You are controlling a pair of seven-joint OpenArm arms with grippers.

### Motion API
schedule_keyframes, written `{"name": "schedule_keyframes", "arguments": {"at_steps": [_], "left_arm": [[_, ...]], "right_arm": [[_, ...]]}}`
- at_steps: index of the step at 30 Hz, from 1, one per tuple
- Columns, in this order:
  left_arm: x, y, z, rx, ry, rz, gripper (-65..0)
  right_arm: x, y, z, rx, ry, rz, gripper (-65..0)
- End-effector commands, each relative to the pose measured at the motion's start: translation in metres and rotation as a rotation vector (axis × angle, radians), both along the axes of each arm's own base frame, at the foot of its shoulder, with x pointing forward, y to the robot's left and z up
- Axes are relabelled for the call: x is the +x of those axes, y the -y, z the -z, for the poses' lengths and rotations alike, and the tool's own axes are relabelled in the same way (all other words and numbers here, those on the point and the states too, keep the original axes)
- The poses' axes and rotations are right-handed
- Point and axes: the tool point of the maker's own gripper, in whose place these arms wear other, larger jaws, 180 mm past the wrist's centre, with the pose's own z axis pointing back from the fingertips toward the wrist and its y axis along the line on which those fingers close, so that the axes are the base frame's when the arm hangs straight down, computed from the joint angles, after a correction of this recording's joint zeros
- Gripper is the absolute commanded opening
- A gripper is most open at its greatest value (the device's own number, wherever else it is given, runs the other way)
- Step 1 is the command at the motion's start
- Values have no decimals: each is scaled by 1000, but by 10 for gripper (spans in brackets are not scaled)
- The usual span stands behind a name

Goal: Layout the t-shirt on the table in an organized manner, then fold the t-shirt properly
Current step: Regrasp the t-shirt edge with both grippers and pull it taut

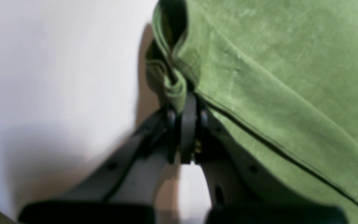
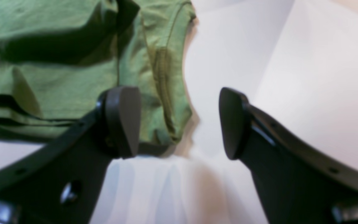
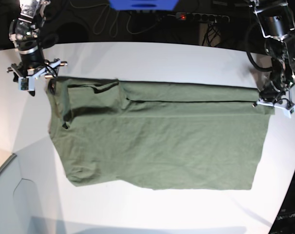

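Now: left gripper (image 1: 186, 102) pinching t-shirt (image 3: 162, 141) hem; right gripper (image 2: 179, 123) agape

A robotics lab: cables (image 3: 89, 19), power strip (image 3: 201, 17) behind white table (image 3: 152, 58).

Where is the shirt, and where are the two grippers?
t-shirt (image 3: 162, 141): base view, middle of the cloth.
left gripper (image 1: 187, 104): left wrist view, shut fingertips pinching the shirt's edge.
right gripper (image 2: 179, 124): right wrist view, gap between open fingers.

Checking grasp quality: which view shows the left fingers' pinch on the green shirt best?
Left wrist view: the left gripper is shut on a bunched edge of the olive cloth t-shirt, close up. Base view shows it small at the shirt's corner. Right wrist view misses it.
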Motion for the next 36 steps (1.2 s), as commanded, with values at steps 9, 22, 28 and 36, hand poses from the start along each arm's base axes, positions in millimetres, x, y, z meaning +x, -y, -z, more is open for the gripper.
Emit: {"name": "schedule_keyframes", "arguments": {"at_steps": [9,22,28,36], "left_arm": [[3,-20,-20,56,35,3,-649],[6,-20,-24,63,52,4,-649],[5,-20,-23,61,48,2,-649],[4,-22,-22,65,44,2,-649]], "right_arm": [[13,11,8,20,8,7,-248],[6,-8,30,96,-46,-55,-227],[5,-13,33,112,-51,-55,-228],[-11,-31,65,169,-139,-78,-325]]}}
